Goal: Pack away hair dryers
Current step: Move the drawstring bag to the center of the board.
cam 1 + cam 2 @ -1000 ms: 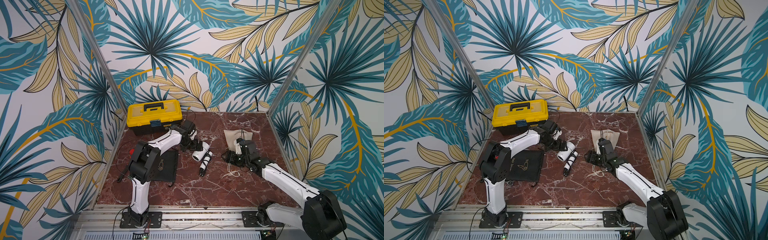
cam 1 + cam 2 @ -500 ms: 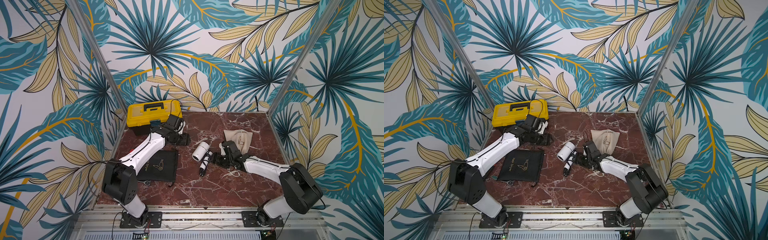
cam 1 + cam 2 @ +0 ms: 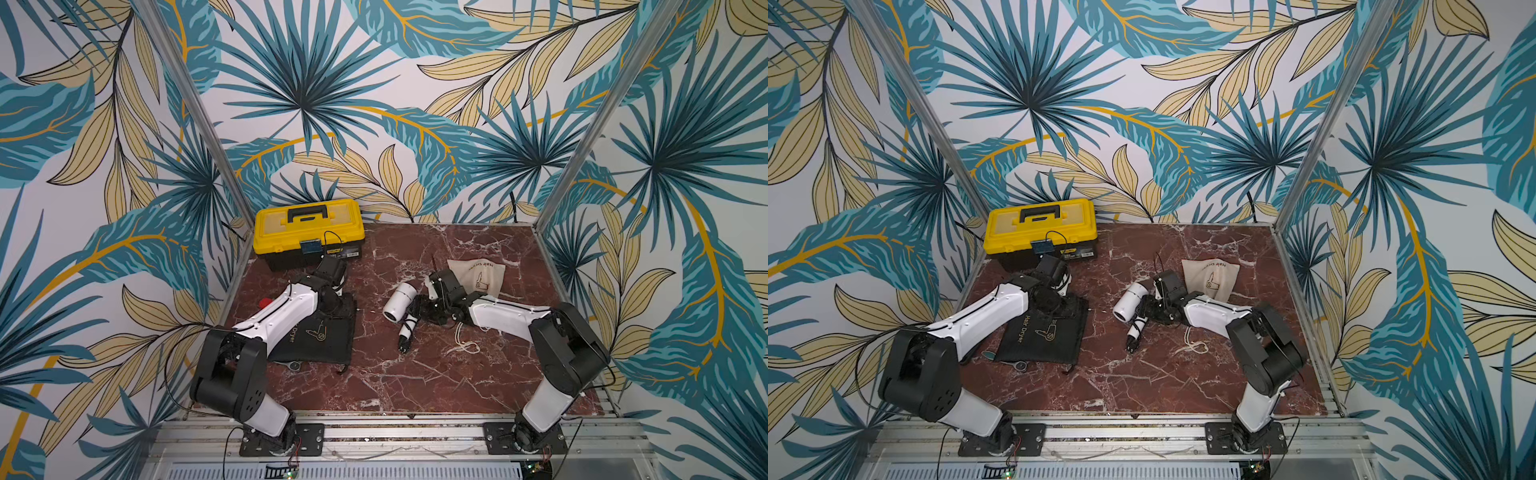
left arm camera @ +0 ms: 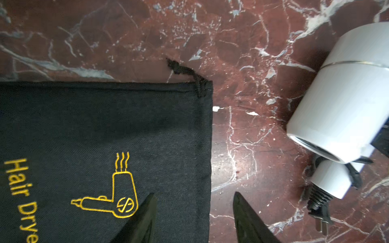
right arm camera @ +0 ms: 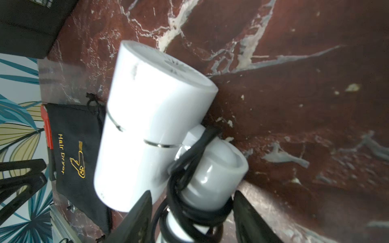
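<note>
white hair dryer (image 3: 400, 302) lies on the surface (image 3: 415, 374) near the black pouch (image 4: 105, 126) — l claw (image 4: 194, 193) spread over pouch edge, r claw (image 5: 193, 191) astride its cord-wrapped handle, can't tell if pinching.

Bare marble (image 3: 370, 328) between black pouch (image 3: 328, 338), white dryer (image 3: 400, 300).

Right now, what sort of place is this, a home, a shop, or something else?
Most likely a robot test booth, not a lived-in room. A left arm and right arm are bolted to a metal rail at a marble-look tabletop, enclosed by leaf-print panels.
</note>
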Robot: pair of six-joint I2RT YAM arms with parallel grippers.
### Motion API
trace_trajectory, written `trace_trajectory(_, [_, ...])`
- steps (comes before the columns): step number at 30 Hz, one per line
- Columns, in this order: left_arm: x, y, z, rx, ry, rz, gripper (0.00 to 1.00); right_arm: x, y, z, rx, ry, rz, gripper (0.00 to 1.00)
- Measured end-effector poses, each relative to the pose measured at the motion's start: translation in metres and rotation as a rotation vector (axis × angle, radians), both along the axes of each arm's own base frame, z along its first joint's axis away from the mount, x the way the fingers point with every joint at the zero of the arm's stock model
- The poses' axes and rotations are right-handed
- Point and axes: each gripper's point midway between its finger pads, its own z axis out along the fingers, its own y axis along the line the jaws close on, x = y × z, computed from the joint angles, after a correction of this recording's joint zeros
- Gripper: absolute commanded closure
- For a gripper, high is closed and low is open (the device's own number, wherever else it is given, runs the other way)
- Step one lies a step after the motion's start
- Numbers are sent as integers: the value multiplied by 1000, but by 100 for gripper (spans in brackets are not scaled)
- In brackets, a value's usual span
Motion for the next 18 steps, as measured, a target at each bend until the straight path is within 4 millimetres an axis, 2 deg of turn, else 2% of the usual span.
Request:
trace_trajectory(6, [-5, 3, -16, 35, 45, 4, 42, -4, -1, -5, -25, 29, 25, 42])
trace_trajectory(12, [-11, 1, -45, 99, 118, -28, 42, -6, -2, -8, -51, 40, 50, 41])
trace_trajectory(16, [-14, 0, -63, 119, 165, -40, 49, 2, 2, -11, -69, 45, 68, 42])
trace_trajectory(18, [-13, -1, -64, 116, 163, -46, 50, 3, 0, -13, -82, 43, 77, 43])
